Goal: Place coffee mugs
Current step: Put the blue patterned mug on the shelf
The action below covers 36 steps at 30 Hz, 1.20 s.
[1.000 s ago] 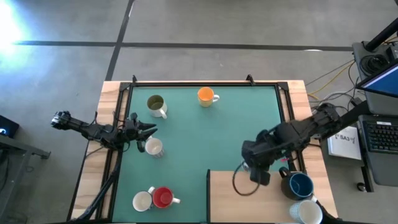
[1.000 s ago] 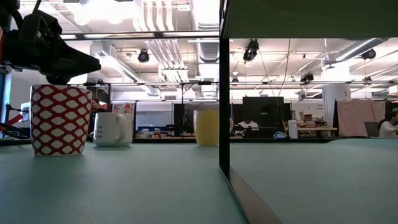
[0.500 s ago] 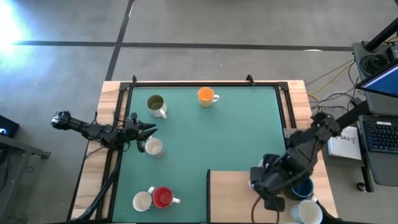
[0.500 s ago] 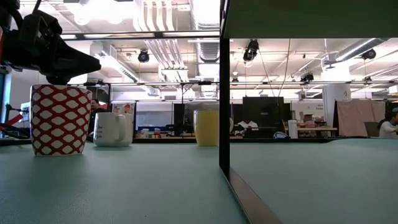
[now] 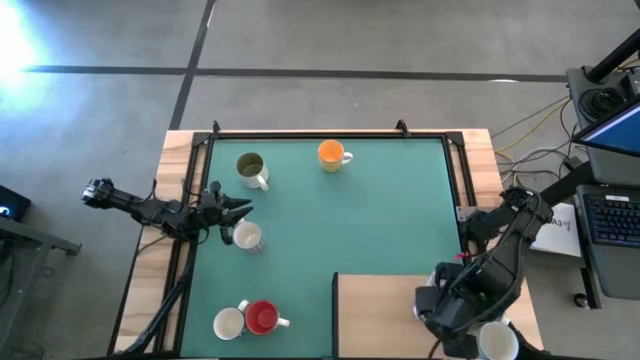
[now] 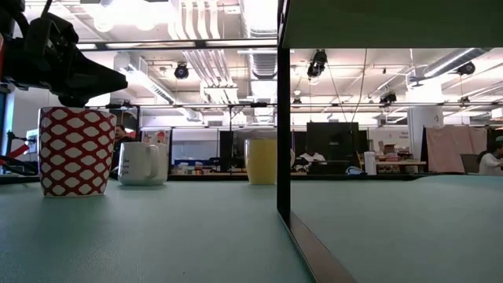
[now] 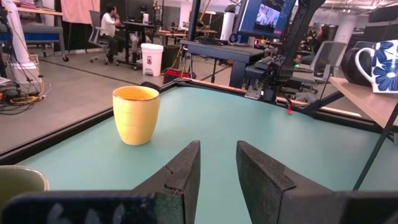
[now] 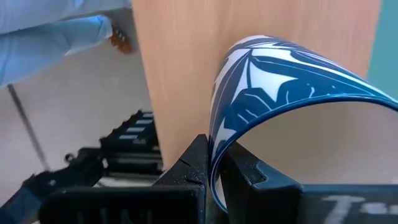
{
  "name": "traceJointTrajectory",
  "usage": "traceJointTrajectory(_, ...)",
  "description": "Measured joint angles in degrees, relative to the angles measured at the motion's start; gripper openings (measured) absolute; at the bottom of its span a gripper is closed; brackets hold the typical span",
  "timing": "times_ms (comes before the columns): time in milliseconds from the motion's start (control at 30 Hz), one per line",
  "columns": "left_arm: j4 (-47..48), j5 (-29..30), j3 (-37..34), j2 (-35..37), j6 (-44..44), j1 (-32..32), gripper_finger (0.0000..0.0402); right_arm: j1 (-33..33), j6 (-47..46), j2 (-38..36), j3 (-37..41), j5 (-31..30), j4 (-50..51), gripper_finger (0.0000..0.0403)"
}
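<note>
Five mugs standing on the green mat [image 5: 380,220]: olive-lined mug [image 5: 250,167] and orange mug [image 5: 331,154] toward the far edge, a white mug [image 5: 246,237] near the left edge, another white mug [image 5: 228,323] touching the red mug [image 5: 262,317] by the near left corner. Left gripper [image 5: 238,207] just beside the mid-left white mug, fingers parted, holding nothing. Right gripper [image 8: 214,163] over the wooden board [image 5: 375,315] at the near right corner, pinched tight on the rim of the blue-patterned mug [image 8: 280,87]. One more white mug [image 5: 497,342] at the board's near right edge. Red mug [image 6: 76,151] nearest in the low view.
</note>
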State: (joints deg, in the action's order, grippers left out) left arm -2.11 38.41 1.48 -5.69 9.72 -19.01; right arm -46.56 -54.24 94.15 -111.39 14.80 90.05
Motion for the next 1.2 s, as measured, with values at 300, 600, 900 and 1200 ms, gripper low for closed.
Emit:
traceJointTrajectory(300, 0.0, 0.0, 0.0, 0.0, 0.0, 0.0, 0.0087, -1.2, 0.3, 1.1, -0.1, -0.4, -0.2, 0.0013)
traceJointTrajectory(600, 0.0, 0.0, 0.0, -0.1, 0.0, 0.0, 0.0087, -1.6, 1.5, 2.0, 0.0, 0.1, -1.2, 0.0030)
traceJointTrajectory(900, 0.0, 0.0, 0.0, -0.1, 0.0, 0.0, 0.0087, -1.6, 3.3, 2.3, 0.3, -1.3, -2.1, 0.0070)
traceJointTrajectory(1200, 0.0, 0.0, 0.0, -0.1, 0.0, 0.0, 0.0087, -1.6, 2.7, 1.9, 0.2, -1.3, -2.3, 0.0070)
